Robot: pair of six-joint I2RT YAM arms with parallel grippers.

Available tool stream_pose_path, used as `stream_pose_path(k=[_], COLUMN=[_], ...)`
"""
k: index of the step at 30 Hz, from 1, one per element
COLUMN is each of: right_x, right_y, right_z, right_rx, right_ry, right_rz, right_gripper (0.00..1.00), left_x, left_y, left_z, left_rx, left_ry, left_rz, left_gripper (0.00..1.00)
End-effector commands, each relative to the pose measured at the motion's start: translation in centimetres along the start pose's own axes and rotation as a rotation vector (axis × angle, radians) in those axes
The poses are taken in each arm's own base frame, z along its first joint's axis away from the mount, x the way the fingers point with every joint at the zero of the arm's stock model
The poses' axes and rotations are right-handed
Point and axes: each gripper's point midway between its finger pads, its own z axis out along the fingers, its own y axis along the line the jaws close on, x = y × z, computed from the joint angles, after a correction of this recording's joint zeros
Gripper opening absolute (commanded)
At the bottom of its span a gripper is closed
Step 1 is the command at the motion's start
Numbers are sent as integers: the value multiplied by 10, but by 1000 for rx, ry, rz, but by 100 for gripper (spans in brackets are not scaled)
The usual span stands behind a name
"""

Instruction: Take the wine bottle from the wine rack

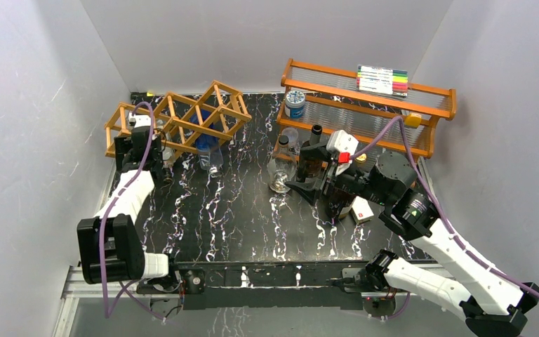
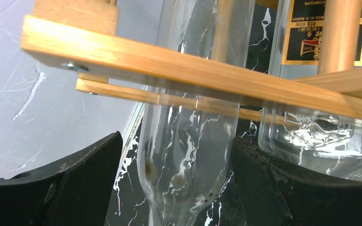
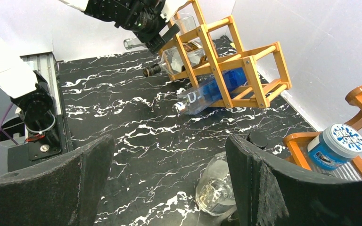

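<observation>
The clear wine bottle (image 2: 184,165) sits inside my spread left gripper (image 2: 176,141), possibly touching one side. My right gripper (image 3: 169,141) gapes.

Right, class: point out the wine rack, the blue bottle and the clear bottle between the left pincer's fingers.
wine rack (image 3: 255,81): right wrist view, on an end post.
blue bottle (image 3: 206,93): right wrist view, on its body.
clear bottle (image 2: 184,150): left wrist view, on its body.

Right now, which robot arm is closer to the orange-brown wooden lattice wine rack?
Left. The left gripper is at the rack, straddling a clear glass bottle; the right gripper is across the table.
</observation>
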Motion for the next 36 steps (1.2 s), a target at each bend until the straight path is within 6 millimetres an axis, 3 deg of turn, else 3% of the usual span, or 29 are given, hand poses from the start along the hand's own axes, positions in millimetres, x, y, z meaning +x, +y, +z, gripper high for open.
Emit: stream_pose_path(k=[1,4,9,14,18,23,31,36], right_x=[-14,-14,-15,-16,-14,-11,-9,-7], right_y=[-3,-3,-2,-2,-1,0,0,-1], right_z=[-4,-3,-3,-1,0,2,6,10], right_rx=[20,18,15,9,5,-3,-11,-18], right_ry=[-51,-53,-56,-57,-52,-48,-49,-39], right_rz=[-23,-17,-11,-9,-6,-3,-7,-11], right_gripper=[98,98,98,98,98,98,98,98], left_x=[-16,-18,-15,-7,-7,0,27,30], left_y=[2,0,-2,6,8,10,10,10], left_z=[5,8,5,-1,-10,-27,-55,-76], left_rx=[-2,6,20,-9,3,31,80,134], left_ry=[-50,-42,-48,-64,-81,-75,-29,-27], left_rz=[-30,-25,-37,-30,-56,-128,-240,-304], left_gripper=[84,83,74,55,46,44,44,38])
